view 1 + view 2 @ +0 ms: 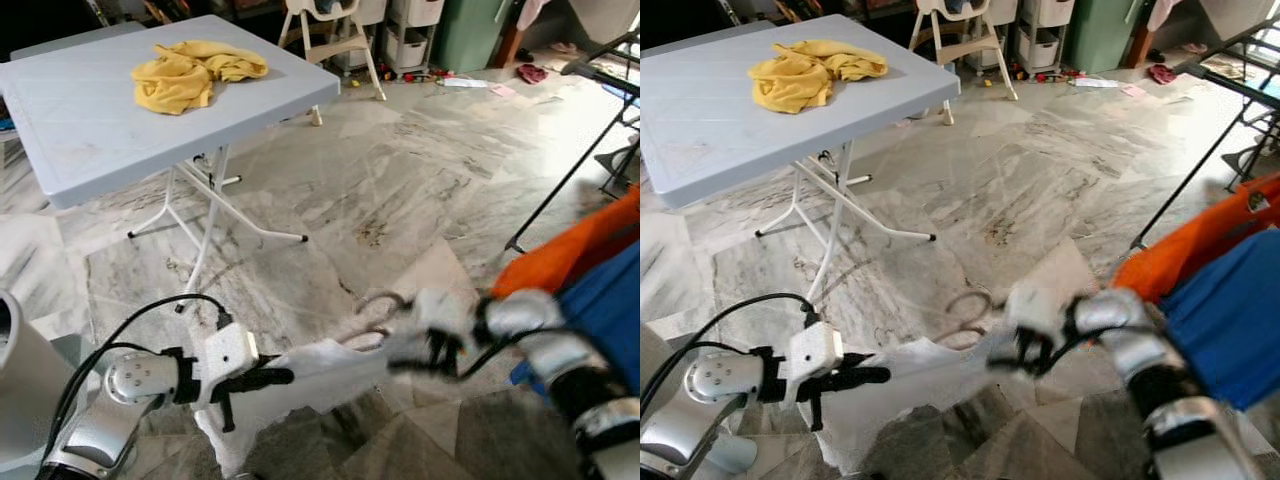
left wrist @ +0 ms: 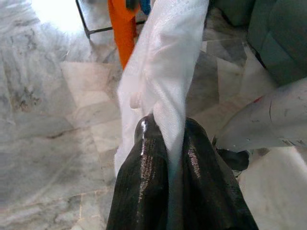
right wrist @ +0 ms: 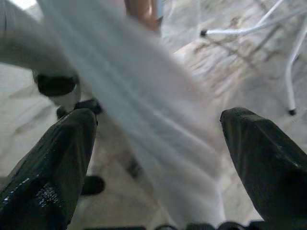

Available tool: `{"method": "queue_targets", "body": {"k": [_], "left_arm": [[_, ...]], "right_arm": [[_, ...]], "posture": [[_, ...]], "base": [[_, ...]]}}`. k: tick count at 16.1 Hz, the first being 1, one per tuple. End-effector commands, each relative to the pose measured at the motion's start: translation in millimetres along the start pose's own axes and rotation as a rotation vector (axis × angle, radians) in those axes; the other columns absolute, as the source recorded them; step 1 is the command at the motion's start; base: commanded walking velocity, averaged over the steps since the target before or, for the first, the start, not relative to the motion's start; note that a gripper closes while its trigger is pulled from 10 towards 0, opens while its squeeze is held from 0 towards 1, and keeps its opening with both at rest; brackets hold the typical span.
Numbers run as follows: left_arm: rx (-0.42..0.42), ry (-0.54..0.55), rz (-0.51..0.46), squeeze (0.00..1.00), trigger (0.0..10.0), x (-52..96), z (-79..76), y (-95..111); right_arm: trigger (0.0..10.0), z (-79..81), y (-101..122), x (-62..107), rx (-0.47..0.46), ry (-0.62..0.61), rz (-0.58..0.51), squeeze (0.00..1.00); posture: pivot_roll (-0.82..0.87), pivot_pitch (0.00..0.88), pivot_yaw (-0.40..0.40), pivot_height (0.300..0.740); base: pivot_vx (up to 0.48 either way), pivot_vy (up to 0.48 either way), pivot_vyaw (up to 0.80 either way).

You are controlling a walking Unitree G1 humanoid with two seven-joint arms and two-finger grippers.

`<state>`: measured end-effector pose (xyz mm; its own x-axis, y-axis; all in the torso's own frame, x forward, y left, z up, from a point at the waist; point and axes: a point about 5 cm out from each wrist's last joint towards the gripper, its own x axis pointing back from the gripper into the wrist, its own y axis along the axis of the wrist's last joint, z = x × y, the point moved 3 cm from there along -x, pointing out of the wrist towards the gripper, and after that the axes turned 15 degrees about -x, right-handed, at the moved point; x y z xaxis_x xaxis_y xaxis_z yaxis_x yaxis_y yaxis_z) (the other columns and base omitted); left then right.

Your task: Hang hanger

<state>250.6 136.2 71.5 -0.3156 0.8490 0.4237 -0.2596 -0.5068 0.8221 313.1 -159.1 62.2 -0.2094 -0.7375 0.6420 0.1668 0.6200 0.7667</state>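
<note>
While the head camera looked down over the marble floor (image 1: 400,180), the scene stood thus:

Left hand (image 1: 268,378): at 7 o'clock in the head view, fingers (image 2: 144,177) clenched on a fold of the white garment (image 1: 320,375).

Right hand (image 1: 430,350): at 5 o'clock, blurred; fingers (image 3: 57,158) spread wide, with the white cloth passing between them.

Hanger (image 1: 378,305): its thick brownish hook rose just above the garment, between the two hands, near the right one; the rest was hidden under the cloth.

White garment: stretched between the hands, its lower edge hanging toward the floor.

In the way: orange cloth (image 1: 575,250) and blue cloth (image 1: 600,310) at 3 to 4 o'clock, just beside the right arm; dark rack legs (image 1: 570,175) beyond them.

Table (image 1: 90,130): at 10 o'clock, well apart, carrying a crumpled yellow cloth (image 1: 190,72).

Farther off: a white high chair (image 1: 335,40) at 12 o'clock.
</note>
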Motion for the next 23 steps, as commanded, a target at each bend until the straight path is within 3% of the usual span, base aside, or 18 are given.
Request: {"method": "queue_targets", "body": {"k": [1, 2, 6, 7, 8, 11, 12, 13, 23], "left_arm": [[-0.061, -0.003, -0.032, 0.00, 0.0, 0.0, 5.1, 11], [-0.067, -0.006, -0.031, 0.00, 0.0, 0.1, 5.4, 12], [-0.131, -0.014, 0.015, 0.00, 0.0, 5.1, 7.0, 8], [-0.145, -0.004, 0.033, 0.00, 0.0, 7.0, 9.6, 4], [-0.154, 0.000, 0.044, 0.00, 0.0, 7.7, 10.9, 2], [-0.173, 0.016, 0.054, 0.00, 0.0, 8.3, 14.7, 1], [-0.178, 0.023, 0.050, 0.00, 0.0, 8.5, 16.3, 2], [-0.180, 0.025, 0.048, 0.00, 0.0, 8.7, 16.8, 2], [-0.188, 0.016, 0.037, 0.00, 0.0, 5.6, 15.2, 4]], "right_arm": [[6.5, -3.2, 1, 2.2, 0.006, -0.008, 0.017, 0.00], [0.0, -4.9, 2, 0.9, -0.007, -0.020, 0.018, 0.00], [0.0, -16.4, 1, 3.6, -0.024, -0.081, 0.073, 0.00], [3.6, -18.4, 2, 5.5, -0.026, -0.084, 0.077, 0.00], [10.0, -19.8, 1, 6.7, -0.029, -0.087, 0.091, 0.00], [10.0, -20.5, -3, 8.1, -0.047, -0.073, 0.135, 0.00], [2.8, -20.9, -6, 8.8, -0.057, -0.074, 0.145, 0.00], [0.0, -21.5, -6, 9.1, -0.065, -0.079, 0.148, 0.00], [0.0, -22.7, -13, 4.0, -0.117, -0.104, 0.157, 0.00]], "posture": [[-0.07, 0.073, 0.012, 0.740], [-0.07, 0.072, 0.012, 0.740], [-0.06, 0.073, 0.013, 0.740], [-0.06, 0.074, 0.011, 0.740], [-0.07, 0.074, 0.010, 0.740], [-0.07, 0.076, 0.007, 0.740], [-0.06, 0.078, 0.005, 0.740], [-0.06, 0.078, 0.005, 0.740], [-0.07, 0.083, 0.004, 0.740]], "base": [[0.000, 0.000, 0.00], [0.000, 0.000, 0.00], [0.000, 0.000, 0.00], [0.000, 0.000, 0.00], [0.000, 0.000, 0.00], [0.000, 0.000, 0.00], [0.000, 0.000, 0.00], [0.000, 0.000, 0.00], [0.000, 0.000, 0.00]]}}
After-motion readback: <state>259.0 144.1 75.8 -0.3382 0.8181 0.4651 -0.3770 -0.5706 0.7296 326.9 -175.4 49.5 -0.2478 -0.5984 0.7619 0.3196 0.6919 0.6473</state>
